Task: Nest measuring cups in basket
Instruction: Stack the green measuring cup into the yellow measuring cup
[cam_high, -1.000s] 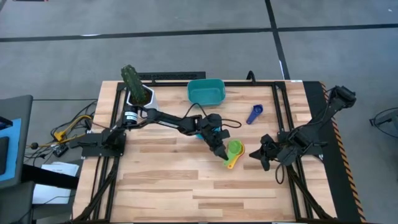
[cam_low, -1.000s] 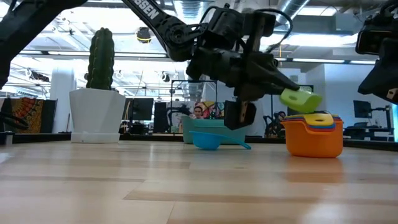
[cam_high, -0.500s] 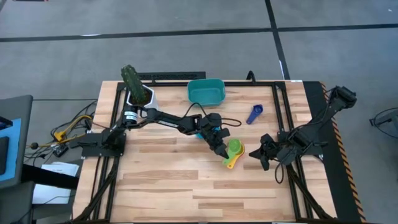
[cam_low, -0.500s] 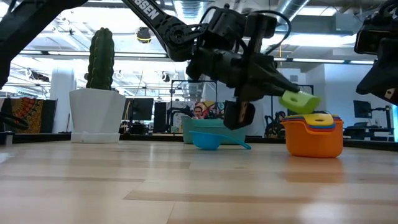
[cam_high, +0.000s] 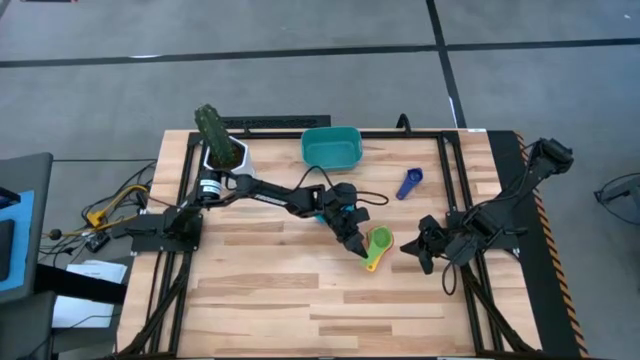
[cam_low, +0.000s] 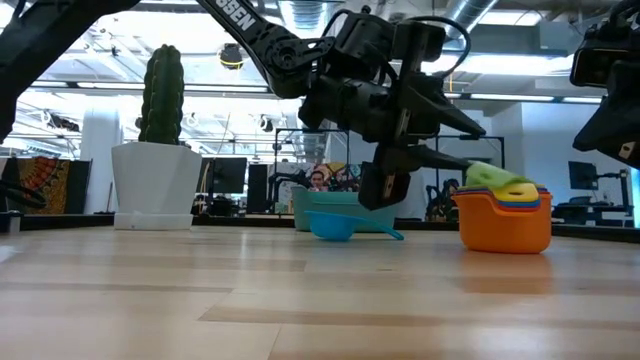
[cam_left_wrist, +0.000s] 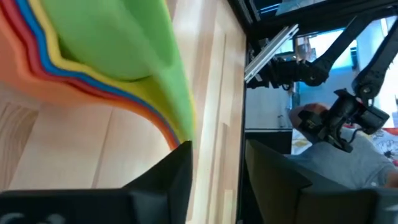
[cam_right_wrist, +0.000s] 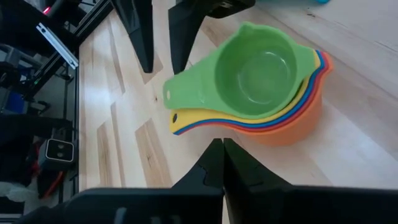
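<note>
Fingers of the left gripper (cam_high: 362, 251) stood slightly apart, gripping nothing, beside the green cup's handle (cam_right_wrist: 180, 93). Right gripper (cam_high: 416, 250) waited near, fingers pressed together and empty. Nested stack (cam_low: 505, 214) sat mid-worktop (cam_high: 270, 300): smooth plastic scoops, green atop yellow, blue, red, orange, flat handles fanned. Stacking looked nearly done; a loose blue cup (cam_high: 410, 183) lay farther off, and the glossy teal basket (cam_high: 331, 147) beyond. Next move likely needs both grippers adjusting the nested cups, then the stack carried to the basket.
</note>
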